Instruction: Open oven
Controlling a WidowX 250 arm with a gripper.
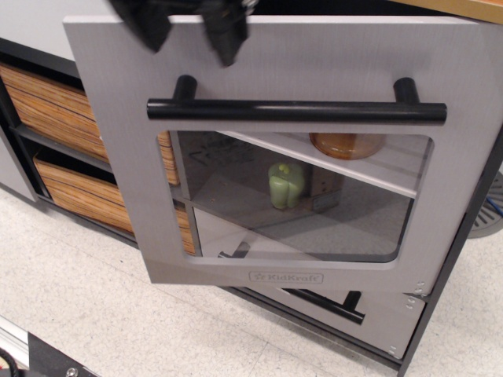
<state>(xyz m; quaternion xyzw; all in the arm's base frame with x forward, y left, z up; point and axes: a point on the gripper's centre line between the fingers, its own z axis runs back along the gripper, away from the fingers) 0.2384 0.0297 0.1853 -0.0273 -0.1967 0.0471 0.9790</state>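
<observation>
The oven door (299, 67) is brushed silver-grey with a long black bar handle (297, 111) and a big rounded clear window (314, 220). The KidKraft logo (285, 277) sits near its lower edge. The door hangs partly open, its left side swung out towards the camera. My black gripper (187, 27) is at the door's top left, above the handle's left end. Its two fingers (224, 35) stand apart in front of the door face and hold nothing I can see. Its upper part is cut off by the frame.
Behind the window, a green toy pepper (285, 186) stands on the oven floor and an orange lid (346, 145) lies on the shelf. A grey drawer panel (385, 322) with a short black bar (330, 302) sits below. Orange wood-grain drawers (55, 102) are at left. The speckled floor (118, 314) lies in front.
</observation>
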